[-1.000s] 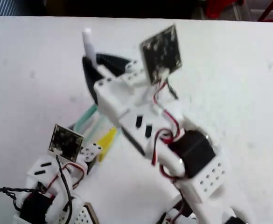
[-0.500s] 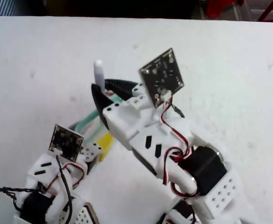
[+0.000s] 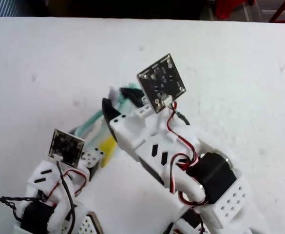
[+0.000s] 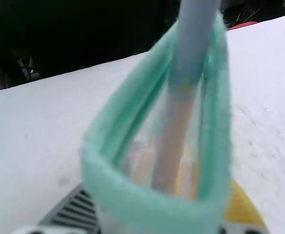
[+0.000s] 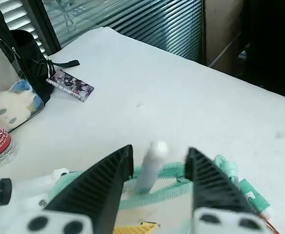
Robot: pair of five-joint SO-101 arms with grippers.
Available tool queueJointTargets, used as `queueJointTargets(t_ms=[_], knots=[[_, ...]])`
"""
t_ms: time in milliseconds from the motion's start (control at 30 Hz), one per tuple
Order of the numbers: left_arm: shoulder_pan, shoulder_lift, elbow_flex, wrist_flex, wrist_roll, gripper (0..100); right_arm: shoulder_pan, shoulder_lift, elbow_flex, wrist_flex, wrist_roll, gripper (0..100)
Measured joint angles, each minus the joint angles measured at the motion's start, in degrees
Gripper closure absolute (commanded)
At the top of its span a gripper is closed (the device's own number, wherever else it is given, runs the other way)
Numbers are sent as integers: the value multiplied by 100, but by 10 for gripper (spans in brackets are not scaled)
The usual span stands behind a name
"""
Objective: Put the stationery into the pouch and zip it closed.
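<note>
The right claw (image 5: 159,152) is hanging wide open over the pouch (image 5: 174,171), its black jaws sitting on either side of a white pen (image 5: 149,168) without touching it. The pen is standing upright in the pouch's green mouth (directly between those jaws). The left claw (image 3: 96,157) is gripping the pouch's other end on the white table (image 3: 239,73).

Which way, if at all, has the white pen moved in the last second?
Yes. The white pen has come away from the table's far edge in the high view, toward the arms, down into the green pouch.
</note>
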Motion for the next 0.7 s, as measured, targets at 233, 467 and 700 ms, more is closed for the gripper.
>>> queueJointTargets(t_ms=[233, 467, 700], knots=[[0, 0, 0, 0, 0, 766, 0, 0, -35, 0, 0, 741], [0, 0, 0, 0, 0, 825, 0, 0, -281, 0, 0, 741], [18, 9, 0, 0, 18, 970, 677, 0, -281, 88, 44, 854]])
